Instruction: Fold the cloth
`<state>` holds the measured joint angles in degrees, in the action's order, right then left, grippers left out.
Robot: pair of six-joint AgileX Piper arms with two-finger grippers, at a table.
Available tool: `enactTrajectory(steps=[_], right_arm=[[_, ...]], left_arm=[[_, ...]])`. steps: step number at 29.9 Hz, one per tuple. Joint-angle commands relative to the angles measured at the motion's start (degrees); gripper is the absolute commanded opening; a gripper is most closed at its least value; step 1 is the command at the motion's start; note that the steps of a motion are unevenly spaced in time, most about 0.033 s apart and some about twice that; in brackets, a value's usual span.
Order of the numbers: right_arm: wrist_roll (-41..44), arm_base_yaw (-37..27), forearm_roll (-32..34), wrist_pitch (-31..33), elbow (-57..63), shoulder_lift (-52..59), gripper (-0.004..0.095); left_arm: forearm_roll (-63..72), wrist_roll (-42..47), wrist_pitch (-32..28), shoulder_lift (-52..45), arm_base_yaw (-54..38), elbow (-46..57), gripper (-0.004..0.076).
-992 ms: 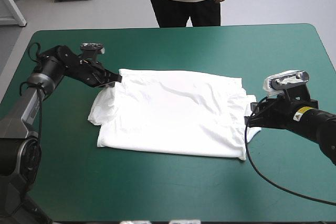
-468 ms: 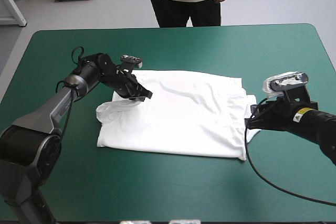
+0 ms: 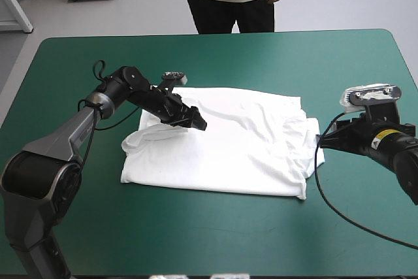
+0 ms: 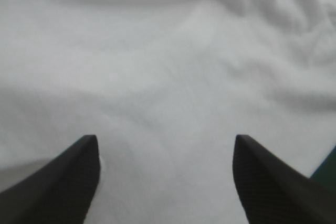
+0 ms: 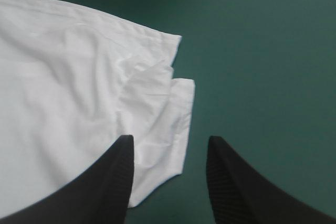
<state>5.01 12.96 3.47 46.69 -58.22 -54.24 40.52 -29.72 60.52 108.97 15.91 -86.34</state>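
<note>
White T-shirt [image 3: 241, 145], spread flat mid-table on teal-green cover [image 3: 196, 227]; left gripper [image 3: 199, 124], fingers wide apart, over its ten-o'clock part; right gripper [image 5: 169, 140], fingers apart, holding nothing, at its three-o'clock edge.

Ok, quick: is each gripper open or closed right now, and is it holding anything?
Left gripper: open, over the T-shirt, holding nothing.
Right gripper: open, at the T-shirt's edge, holding nothing.

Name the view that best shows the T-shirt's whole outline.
The high view: the whole T-shirt lies spread inside it. The left wrist view shows mostly edgeless white fabric; the right wrist view just one rumpled end.
</note>
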Motion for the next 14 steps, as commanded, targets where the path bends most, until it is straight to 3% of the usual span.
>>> enactTrajectory(steps=[1, 7, 14], right_arm=[[1.67, -0.43, 4.53, -2.71, -1.95, -2.53, 0.0433], [0.22, -1.59, 2.26, -4.56, -2.04, -13.65, 0.0457], [-13.7, -11.9, -15.47, -10.22, -2.61, -28.44, 0.0455]], left_arm=[[2.77, -0.26, 0.31, -6.46, -0.05, -4.27, 0.0525], [-7.89, 3.69, 0.64, -11.66, -0.05, -9.76, 0.0525], [-19.8, 7.71, 2.65, -15.08, -0.05, -10.49, 0.0525]])
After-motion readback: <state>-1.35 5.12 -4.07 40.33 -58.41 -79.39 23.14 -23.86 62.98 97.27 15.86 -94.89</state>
